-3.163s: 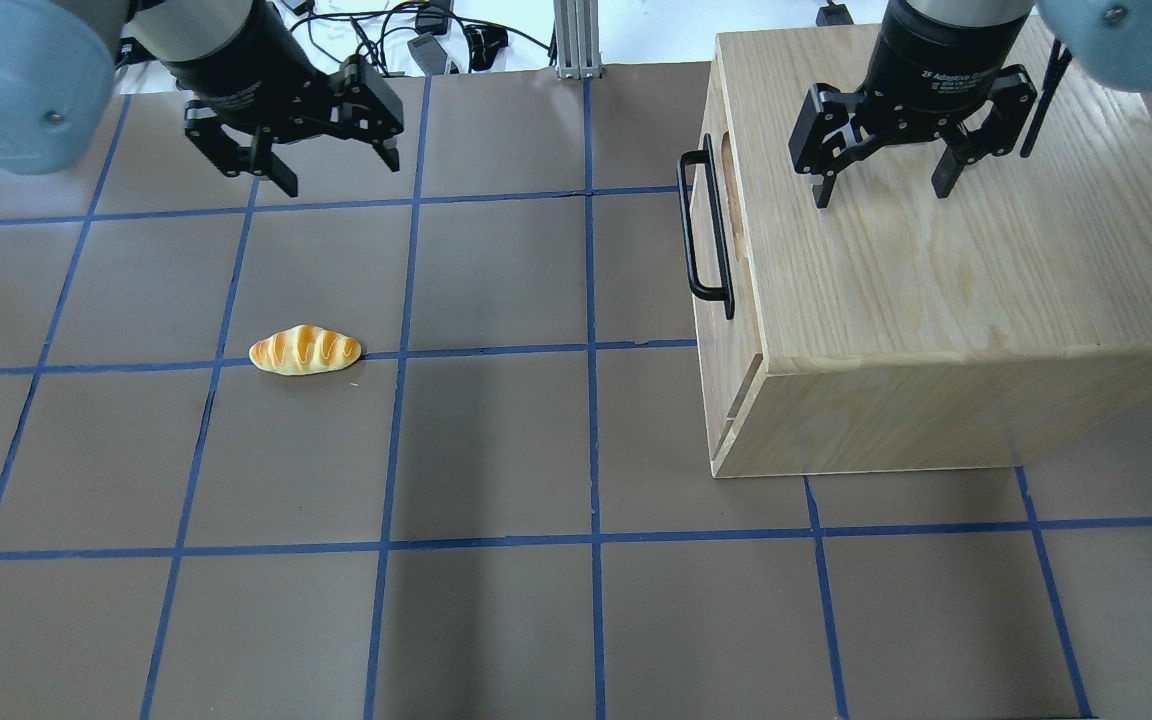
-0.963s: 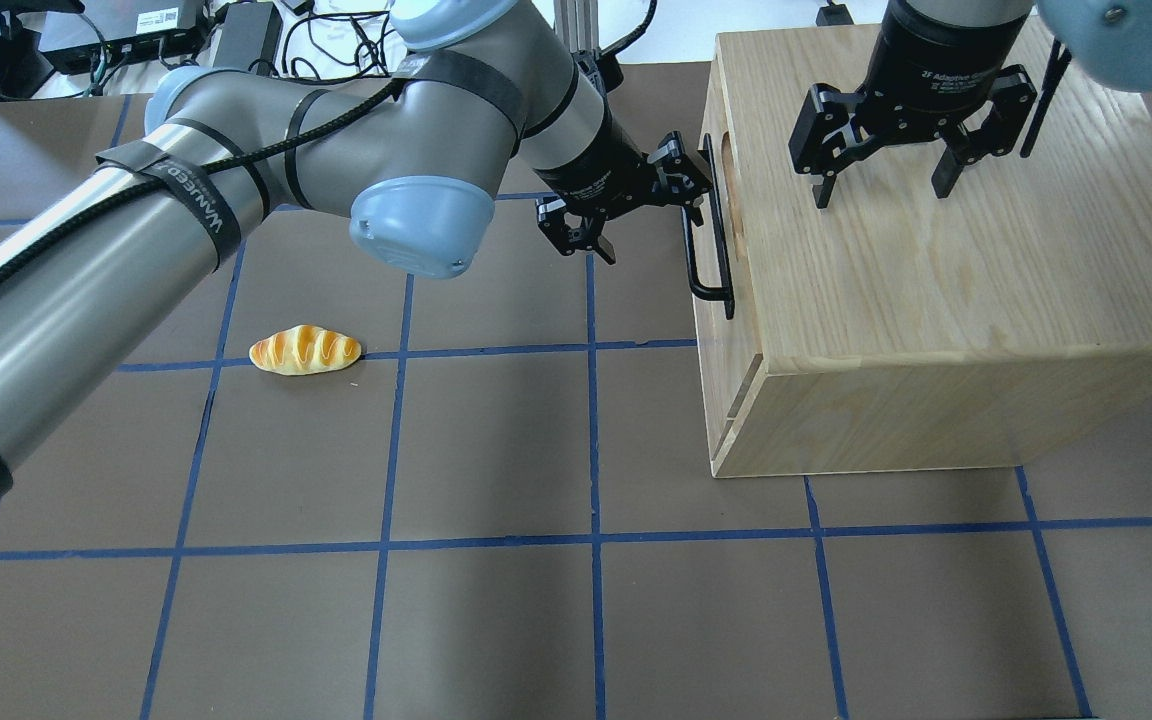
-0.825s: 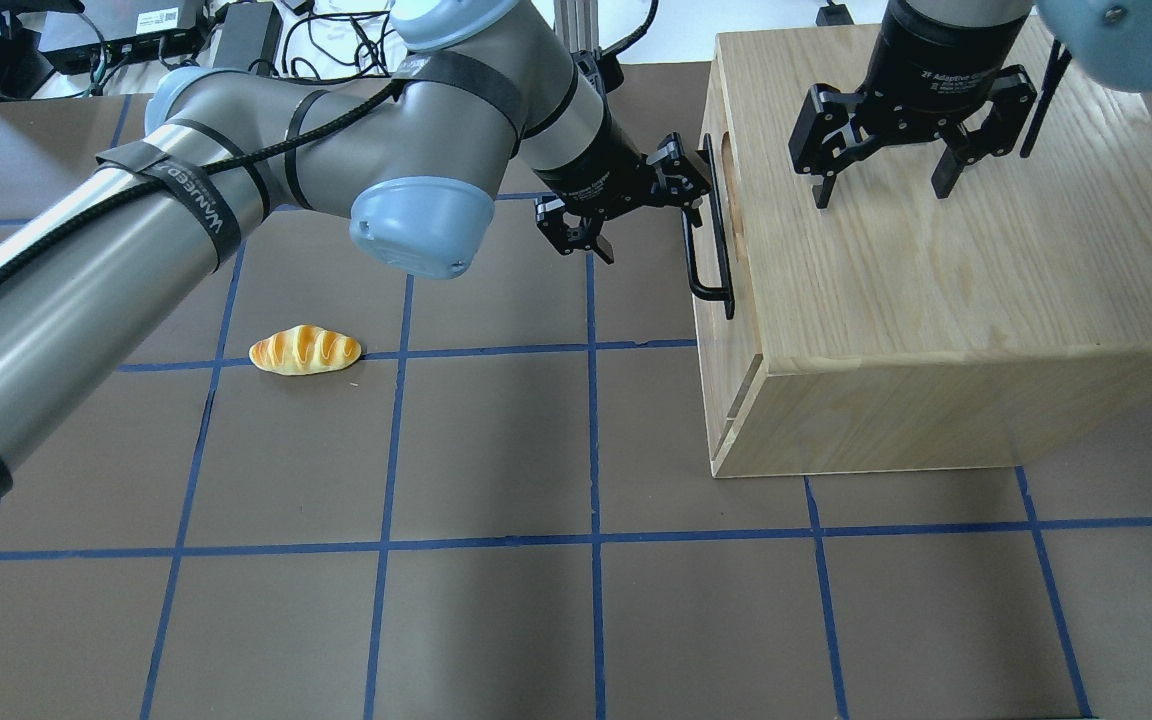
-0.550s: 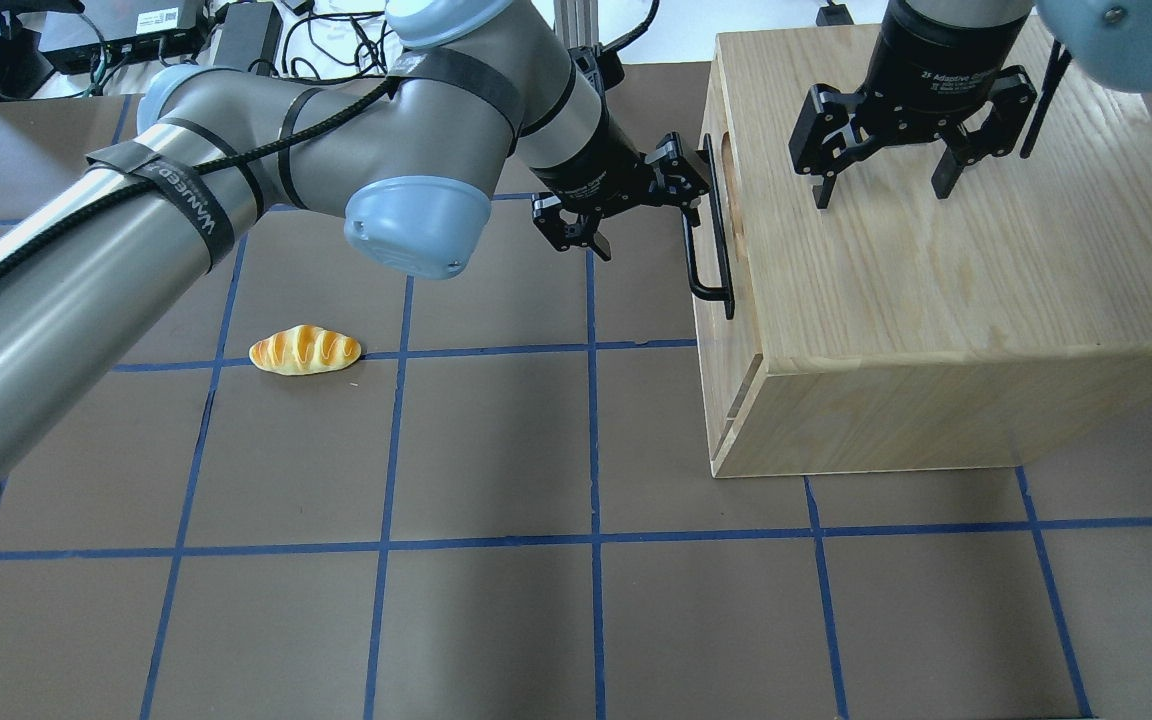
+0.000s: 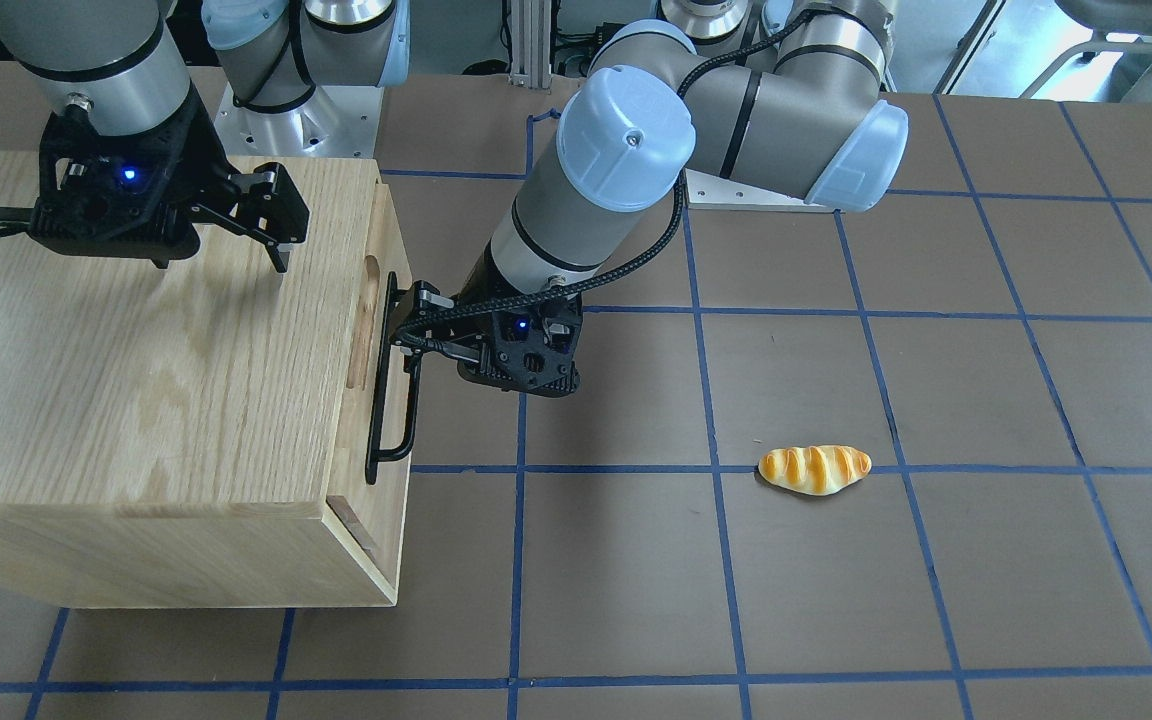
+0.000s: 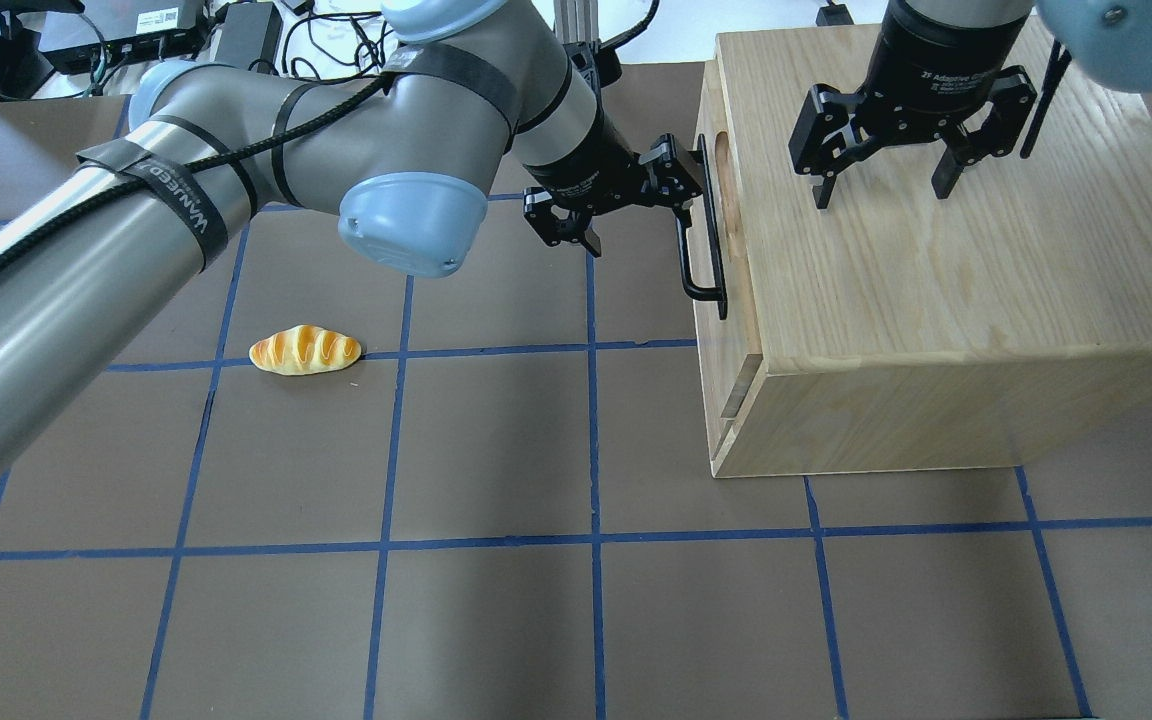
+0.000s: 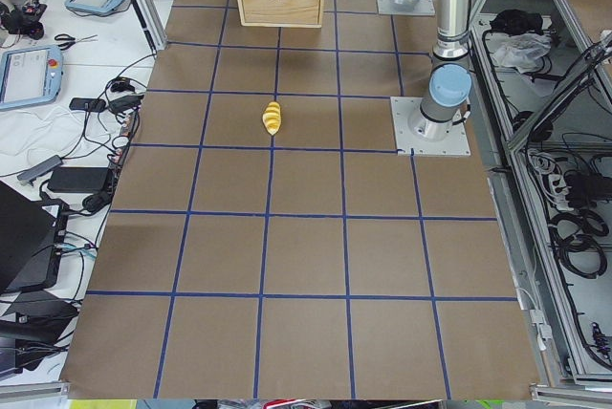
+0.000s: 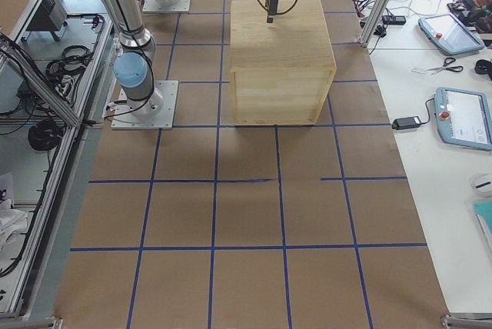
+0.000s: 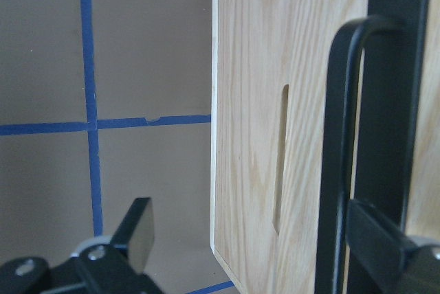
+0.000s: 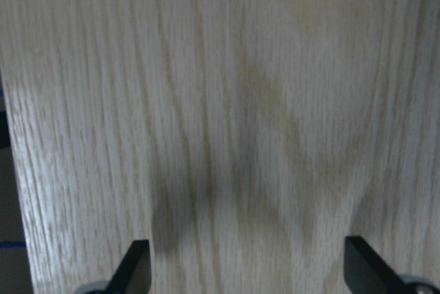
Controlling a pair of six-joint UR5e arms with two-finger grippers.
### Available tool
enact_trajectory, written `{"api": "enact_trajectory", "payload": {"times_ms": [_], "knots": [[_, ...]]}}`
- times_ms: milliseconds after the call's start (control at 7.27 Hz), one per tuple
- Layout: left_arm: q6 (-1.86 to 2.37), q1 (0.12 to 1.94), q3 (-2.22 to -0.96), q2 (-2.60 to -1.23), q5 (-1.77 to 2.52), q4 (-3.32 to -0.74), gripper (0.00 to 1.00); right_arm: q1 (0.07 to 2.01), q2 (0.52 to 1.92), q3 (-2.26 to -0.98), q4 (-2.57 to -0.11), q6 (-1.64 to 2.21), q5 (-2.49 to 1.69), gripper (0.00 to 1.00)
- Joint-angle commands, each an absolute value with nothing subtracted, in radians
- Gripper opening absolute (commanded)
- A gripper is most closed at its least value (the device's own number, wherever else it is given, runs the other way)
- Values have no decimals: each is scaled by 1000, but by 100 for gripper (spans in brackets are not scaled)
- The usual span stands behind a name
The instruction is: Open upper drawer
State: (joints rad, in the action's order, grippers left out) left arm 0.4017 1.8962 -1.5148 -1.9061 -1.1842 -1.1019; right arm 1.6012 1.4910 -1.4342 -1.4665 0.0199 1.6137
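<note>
The upper drawer (image 6: 708, 330) is the pale-wood front of the oak cabinet (image 6: 936, 280), with a black bar handle (image 6: 701, 240) and an oblong slot (image 9: 280, 156). It stands a little way out of the cabinet, and a strip of its side shows (image 6: 739, 385). My left gripper (image 6: 624, 200) is open, with one finger hooked behind the handle and the other out over the table. It also shows in the front view (image 5: 471, 345) next to the handle (image 5: 386, 410). My right gripper (image 6: 876, 185) is open and empty, just above the cabinet top (image 10: 220, 102).
A toy bread roll (image 6: 305, 350) lies on the brown mat to the left of the cabinet, apart from both arms. My left arm stretches across the back left of the table. Cables and boxes lie beyond the far edge.
The left arm came over from the back left to the handle. In the last second it has drawn left with the handle, and the drawer has slid slightly out. The right gripper has not moved.
</note>
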Motion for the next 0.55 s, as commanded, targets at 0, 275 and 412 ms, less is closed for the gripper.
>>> {"api": "enact_trajectory", "payload": {"times_ms": [0,275,412], "knots": [[402,1896,-1513,-1902,-1171,-1101,100,1601,1491,-1433,-1466,20,1614,100],[403,1896,-1514,-1917,-1155,-1097,100,1601,1491,-1433,-1466,18,1614,100],[403,1896,-1516,-1921,-1157,-1094,100,1601,1491,-1433,-1466,20,1614,100]]}}
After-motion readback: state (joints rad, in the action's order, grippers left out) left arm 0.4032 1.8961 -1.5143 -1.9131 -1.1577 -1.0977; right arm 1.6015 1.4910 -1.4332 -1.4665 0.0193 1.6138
